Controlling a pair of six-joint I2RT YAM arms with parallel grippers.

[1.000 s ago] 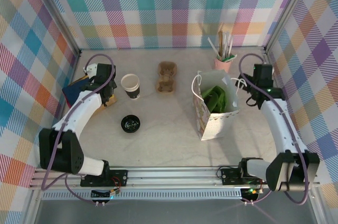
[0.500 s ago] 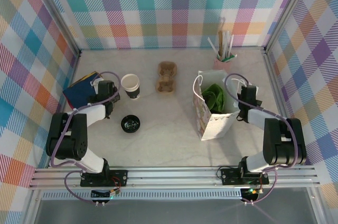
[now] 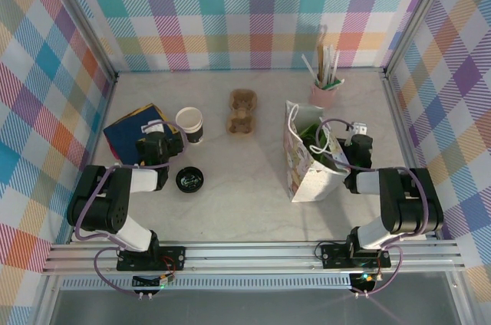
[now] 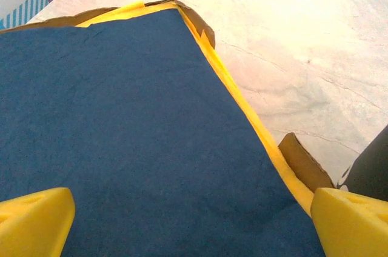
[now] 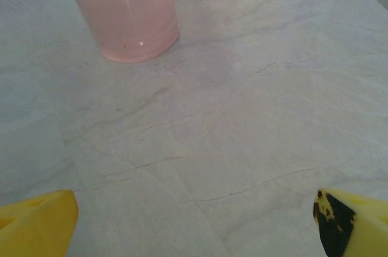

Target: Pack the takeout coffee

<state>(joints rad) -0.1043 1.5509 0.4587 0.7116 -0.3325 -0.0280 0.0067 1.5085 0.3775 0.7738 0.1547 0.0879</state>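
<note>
The takeout coffee is in view: a lidless paper cup with a white rim stands left of centre, and a loose black lid lies on the table in front of it. A white paper bag stands open on the right with green stuffing inside. My left gripper hovers open over a stack of blue and yellow napkins, left of the cup; its yellow fingertips hold nothing. My right gripper is open beside the bag's right wall, low over bare table, facing a pink cup.
The pink cup holds straws and stirrers at the back right. A brown moulded cup carrier lies at back centre. The napkin stack sits at the left. Checked walls close in the table on three sides.
Both arms have folded back toward their bases, drawing the grippers nearer and lower. The bag now leans slightly. Both grippers stayed open.
</note>
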